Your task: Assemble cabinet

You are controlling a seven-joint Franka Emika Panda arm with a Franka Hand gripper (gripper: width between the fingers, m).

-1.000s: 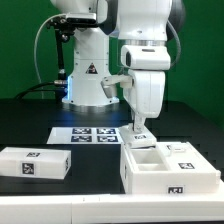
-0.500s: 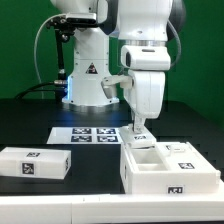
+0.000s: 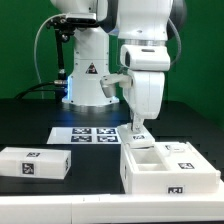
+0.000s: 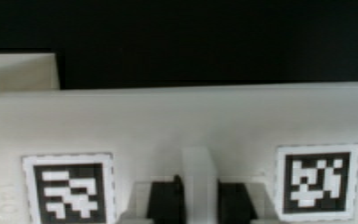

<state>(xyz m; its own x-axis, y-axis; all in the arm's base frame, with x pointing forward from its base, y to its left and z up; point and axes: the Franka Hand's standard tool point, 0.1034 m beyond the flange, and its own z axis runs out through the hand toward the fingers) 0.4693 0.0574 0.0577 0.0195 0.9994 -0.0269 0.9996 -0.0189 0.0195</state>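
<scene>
The cabinet's body (image 3: 172,168) is a white open box with marker tags, standing at the front on the exterior view's right. My gripper (image 3: 139,137) reaches straight down at the box's rear left corner. In the wrist view my gripper (image 4: 199,202) has its two dark fingers (image 4: 158,203) close on either side of a thin white rib of a separate white panel, which carries two tags. A separate white cabinet block (image 3: 35,163) with a tag lies on the table at the front on the exterior view's left.
The marker board (image 3: 90,134) lies flat on the black table between the block and the box. The robot's base (image 3: 88,80) stands behind it, with cables on the exterior view's left. The table's pale front edge (image 3: 60,205) runs along the bottom.
</scene>
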